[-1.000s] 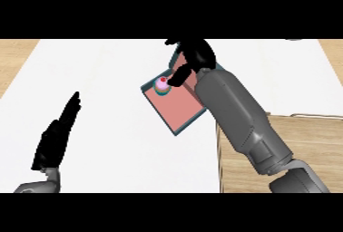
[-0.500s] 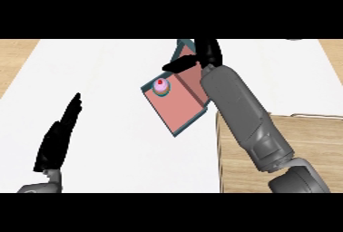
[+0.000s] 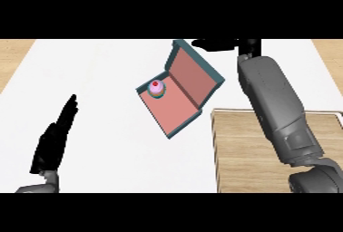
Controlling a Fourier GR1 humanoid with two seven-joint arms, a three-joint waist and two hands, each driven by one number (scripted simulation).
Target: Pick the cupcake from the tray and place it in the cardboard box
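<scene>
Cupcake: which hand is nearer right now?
Right. The right hand sits at the view's top, up and right of the cupcake, past the box's open lid. The left hand rests open at lower left, farther off.

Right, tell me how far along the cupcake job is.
Done: the cupcake sits inside the open cardboard box, off the wooden tray. In hand: nothing. The right hand is at the view's top edge, apart from the cupcake, and the left hand rests open at the left. Left: seemingly nothing, at most drawing the right arm back.
</scene>
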